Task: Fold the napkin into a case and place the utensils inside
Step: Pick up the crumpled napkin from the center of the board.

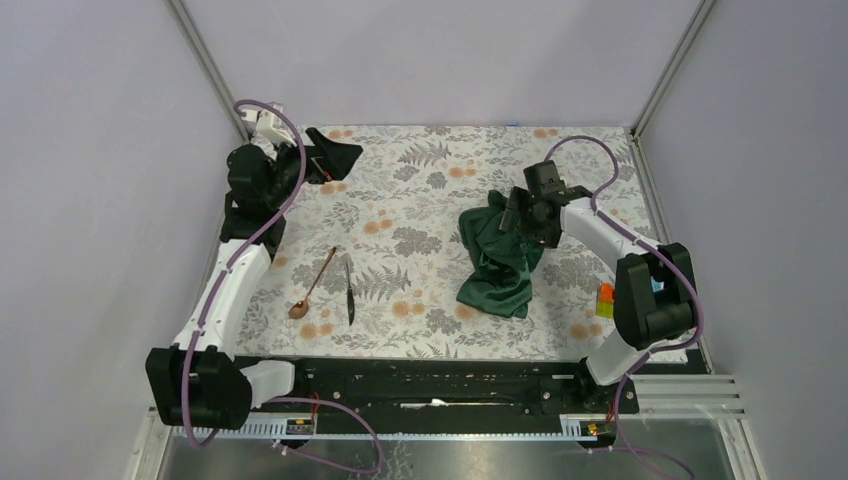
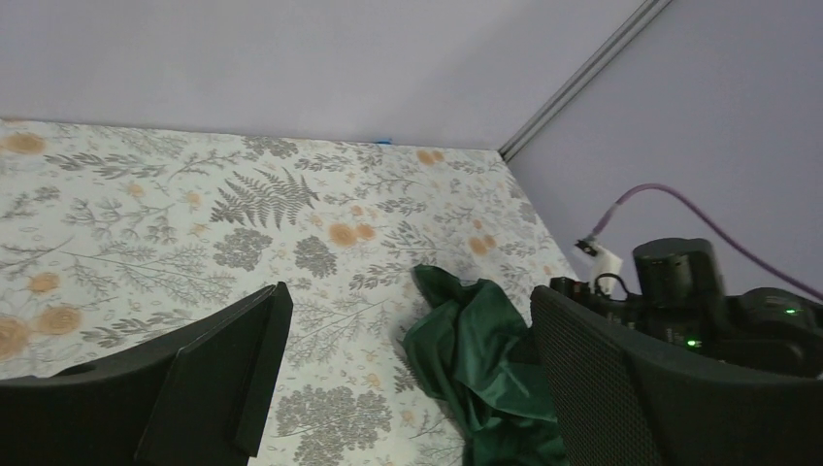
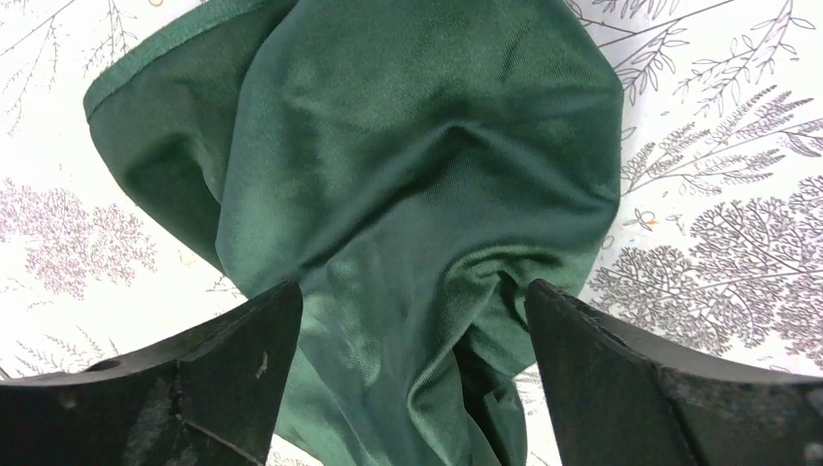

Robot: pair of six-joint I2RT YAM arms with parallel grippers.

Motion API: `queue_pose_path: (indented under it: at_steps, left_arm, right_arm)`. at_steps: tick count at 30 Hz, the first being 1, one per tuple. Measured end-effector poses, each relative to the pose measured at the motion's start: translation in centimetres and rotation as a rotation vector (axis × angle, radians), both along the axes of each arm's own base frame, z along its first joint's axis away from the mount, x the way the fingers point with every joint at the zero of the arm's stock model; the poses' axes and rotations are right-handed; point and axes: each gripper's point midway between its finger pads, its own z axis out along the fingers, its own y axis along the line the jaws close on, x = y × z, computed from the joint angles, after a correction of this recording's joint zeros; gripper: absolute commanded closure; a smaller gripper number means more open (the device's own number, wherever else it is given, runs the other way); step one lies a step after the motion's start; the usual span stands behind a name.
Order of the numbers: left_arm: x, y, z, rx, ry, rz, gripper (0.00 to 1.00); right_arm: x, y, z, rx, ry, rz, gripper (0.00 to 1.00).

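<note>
The dark green napkin [image 1: 497, 255] lies crumpled in a heap right of the table's middle, with no case shape to it. My right gripper [image 1: 517, 213] hangs open over its far end; in the right wrist view the jaws [image 3: 412, 291] stand wide on either side of a ridge of the cloth [image 3: 408, 165]. My left gripper [image 1: 338, 160] is open and empty at the far left corner, looking across the table at the napkin [image 2: 485, 349]. The copper spoon [image 1: 313, 284] and the black knife [image 1: 349, 288] lie side by side near the front left.
A floral grey and orange tablecloth [image 1: 420, 210] covers the table. Small bright blocks [image 1: 605, 300] sit by the right arm's base. Metal frame posts and grey walls close in the back and both sides.
</note>
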Motion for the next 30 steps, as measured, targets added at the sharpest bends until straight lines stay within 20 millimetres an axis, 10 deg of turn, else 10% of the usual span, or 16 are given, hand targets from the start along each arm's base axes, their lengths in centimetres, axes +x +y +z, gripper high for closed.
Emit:
queue_pose_path:
  at_steps: [9, 19, 24, 27, 30]
  left_arm:
    - [0.4, -0.6, -1.6, -0.056, 0.064, -0.092, 0.01]
    - [1.3, -2.2, -4.3, -0.012, 0.185, -0.132, 0.02]
    - [1.1, -3.1, -5.9, 0.021, 0.245, -0.142, 0.04]
    - [0.9, -4.4, -6.8, 0.044, 0.279, -0.157, 0.07]
    - [0.6, -6.9, -8.5, 0.088, 0.329, -0.193, 0.07]
  right_arm:
    - [-0.6, 2.2, -1.9, 0.015, 0.012, 0.165, 0.9]
    - [-9.5, 19.2, 3.5, 0.425, -0.058, 0.831, 1.0]
    - [-9.0, 13.9, 4.0, 0.42, -0.123, 0.678, 0.95]
    - [-5.3, 5.8, 0.8, 0.353, -0.104, 0.344, 0.66]
    - [-6.3, 1.8, -2.5, 0.278, -0.004, 0.19, 0.39]
